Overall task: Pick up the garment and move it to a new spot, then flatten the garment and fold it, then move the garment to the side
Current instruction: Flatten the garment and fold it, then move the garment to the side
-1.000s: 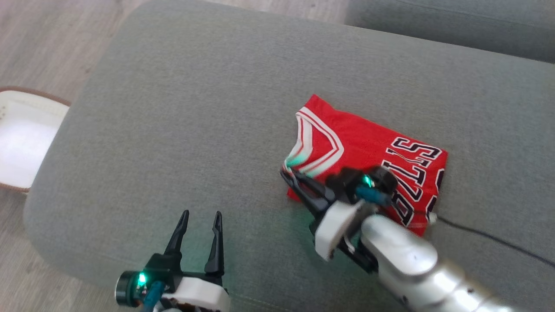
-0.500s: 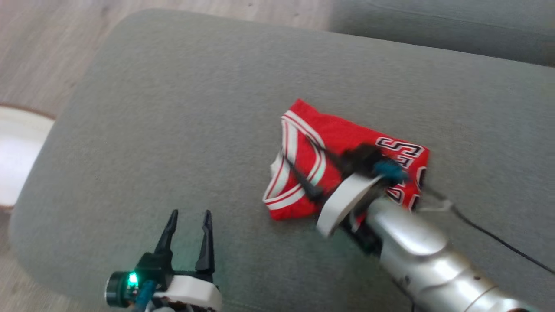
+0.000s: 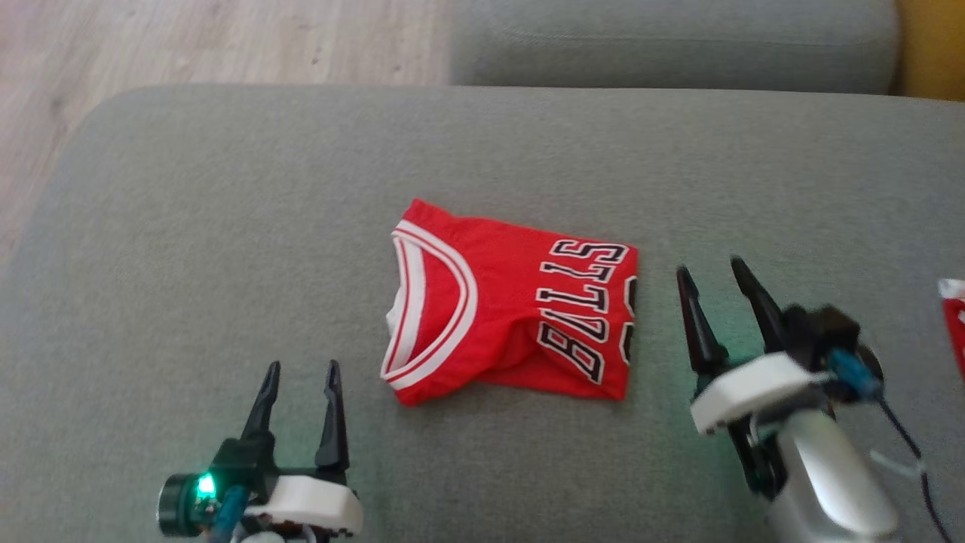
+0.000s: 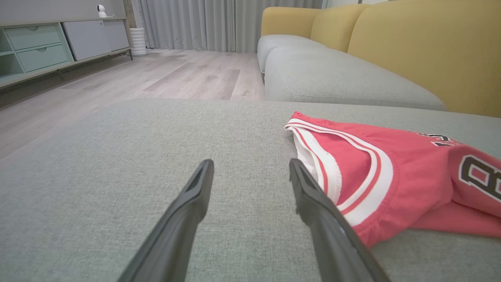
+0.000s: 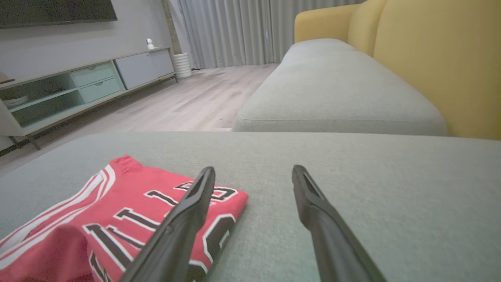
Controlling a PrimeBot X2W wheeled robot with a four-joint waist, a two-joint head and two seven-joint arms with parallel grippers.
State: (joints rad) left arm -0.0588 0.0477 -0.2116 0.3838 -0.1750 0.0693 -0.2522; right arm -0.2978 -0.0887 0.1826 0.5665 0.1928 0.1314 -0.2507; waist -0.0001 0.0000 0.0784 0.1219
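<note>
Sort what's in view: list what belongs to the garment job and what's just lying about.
Job: red jersey, lying folded on the grey cushion; left gripper and right gripper, both open, either side of it.

Lying about: red-and-white item at head view's right edge; yellow sofa back; cabinet with drawers.

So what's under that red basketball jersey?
The red jersey lies folded on the grey cushion, which shows all around it. Its own lower layers and the patch of cushion beneath are covered, so I cannot see there.

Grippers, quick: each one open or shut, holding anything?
Left gripper: open, holding nothing.
Right gripper: open, holding nothing, beside the red jersey.
</note>
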